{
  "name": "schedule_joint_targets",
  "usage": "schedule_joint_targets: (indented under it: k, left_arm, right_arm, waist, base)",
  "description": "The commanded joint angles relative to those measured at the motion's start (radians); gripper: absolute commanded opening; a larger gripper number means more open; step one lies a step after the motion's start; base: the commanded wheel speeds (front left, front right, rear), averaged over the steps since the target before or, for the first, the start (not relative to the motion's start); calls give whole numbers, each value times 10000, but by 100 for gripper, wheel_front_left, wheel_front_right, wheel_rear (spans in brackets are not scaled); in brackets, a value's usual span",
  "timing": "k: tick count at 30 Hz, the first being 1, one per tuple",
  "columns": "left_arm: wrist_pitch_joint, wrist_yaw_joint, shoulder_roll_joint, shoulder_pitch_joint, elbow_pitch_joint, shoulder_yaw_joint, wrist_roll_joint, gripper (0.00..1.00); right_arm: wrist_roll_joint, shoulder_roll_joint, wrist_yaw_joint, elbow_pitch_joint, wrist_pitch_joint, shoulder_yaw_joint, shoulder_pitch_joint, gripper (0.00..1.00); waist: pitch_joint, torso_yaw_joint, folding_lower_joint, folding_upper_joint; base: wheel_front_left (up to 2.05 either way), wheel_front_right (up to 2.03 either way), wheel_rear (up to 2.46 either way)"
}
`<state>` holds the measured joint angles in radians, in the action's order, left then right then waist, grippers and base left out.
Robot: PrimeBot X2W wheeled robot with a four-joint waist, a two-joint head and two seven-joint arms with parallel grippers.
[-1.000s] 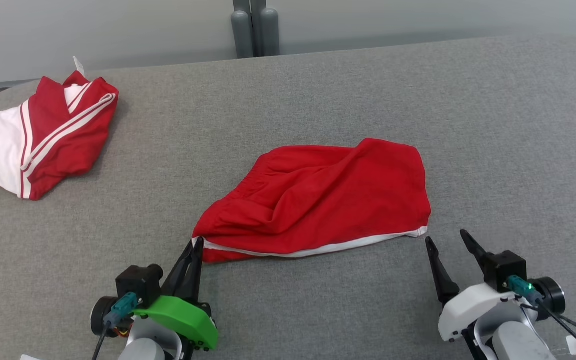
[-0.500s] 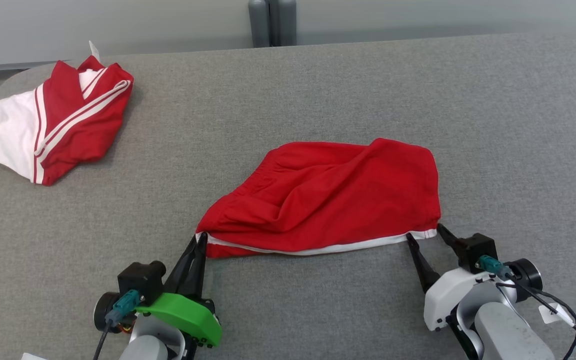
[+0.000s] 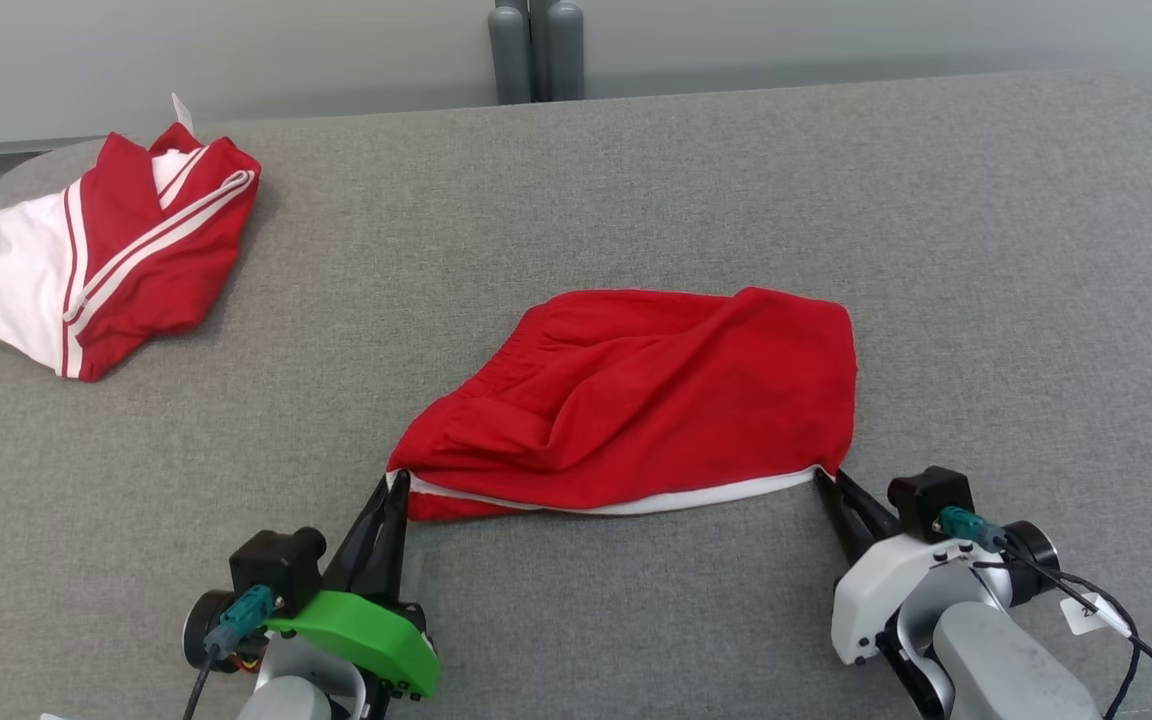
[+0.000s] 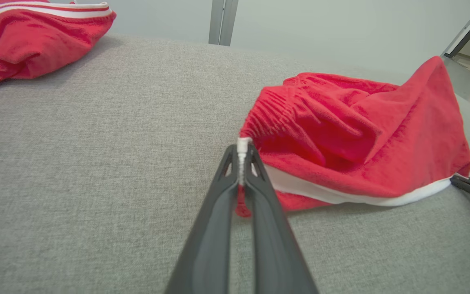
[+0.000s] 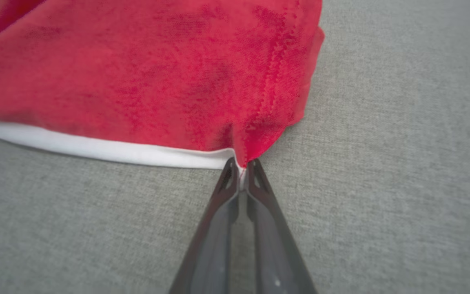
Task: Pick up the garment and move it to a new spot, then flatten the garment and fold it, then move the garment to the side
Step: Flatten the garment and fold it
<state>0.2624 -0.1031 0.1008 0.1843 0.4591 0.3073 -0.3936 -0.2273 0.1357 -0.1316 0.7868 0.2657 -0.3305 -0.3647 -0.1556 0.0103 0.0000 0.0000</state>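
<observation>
A pair of red shorts [image 3: 646,400] lies rumpled at the middle of a grey fabric-covered bench [image 3: 636,180], with its white trim [image 3: 636,503] facing the robot and stretched between two grippers. The left gripper [image 3: 394,487] has its jaws pressed together on the left corner, and the left wrist view shows a sliver of white cloth between the tips. The right gripper [image 3: 828,482] pinches the right corner, its jaws closed where the trim meets a stitched side seam [image 5: 273,81], which the right wrist view shows close up. The cloth between the two corners humps into folds that hide whatever lies beneath. From the left wrist, the gathered elastic waistband [image 4: 273,110] is plain, and one dark finger of the other arm reaches in from the right edge. There are two garments in all. The second, a red-and-white striped garment [image 3: 96,255], sits folded at the bench's far left corner, well apart from the shorts. The head view's frame just takes in its left side, and a small white label [image 3: 179,108] sticks up from it. Grey upright posts [image 3: 534,50] stand behind the far edge against a pale wall [image 3: 236,60]; their tops are cropped and their number is hard to make out. Both forearms run off the bottom of the head view.
</observation>
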Motion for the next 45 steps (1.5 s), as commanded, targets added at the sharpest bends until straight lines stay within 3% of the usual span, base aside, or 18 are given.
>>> schedule_joint_targets:
  k: [1,9,17,26,35,39,45]
  left_arm:
    - [35,-11,30,-93,-75,-71,-27,0]
    - [35,-106,-153,-256,-962,-444,-569,0]
    - [6,-222,-298,-194,-3222,-575,-1589,0]
    - [-915,-93,108,-112,-6429,-783,-2317,0]
    - [-2418,335,676,701,-8956,-1037,-2638,0]
    - [-2960,327,861,1489,-8757,-1070,-2765,0]
    - [-3709,161,1171,4053,-6577,-1246,-3049,0]
  right_arm:
    - [-106,100,16,-161,-19,59,-73,0]
    - [-483,333,15,-2274,-10,750,484,0]
    - [-279,789,15,-5330,-10,1333,890,0]
    - [57,1197,15,-8496,-167,2049,1323,0]
    - [264,1376,15,-11453,-1245,2956,1510,0]
    - [194,1377,15,-11790,-1655,3013,1112,0]
    - [-271,1471,15,-9725,-1836,2321,-1062,0]
  waist:
    - [45,21,0,0]
    - [398,151,0,0]
    - [951,440,0,0]
    - [1393,707,0,0]
    - [1228,809,0,0]
    - [836,822,0,0]
    - [-255,969,0,0]
  base:
    - [0,0,0]
    - [0,0,0]
    - [0,0,0]
    - [0,0,0]
    - [0,0,0]
    - [0,0,0]
    - [0,0,0]
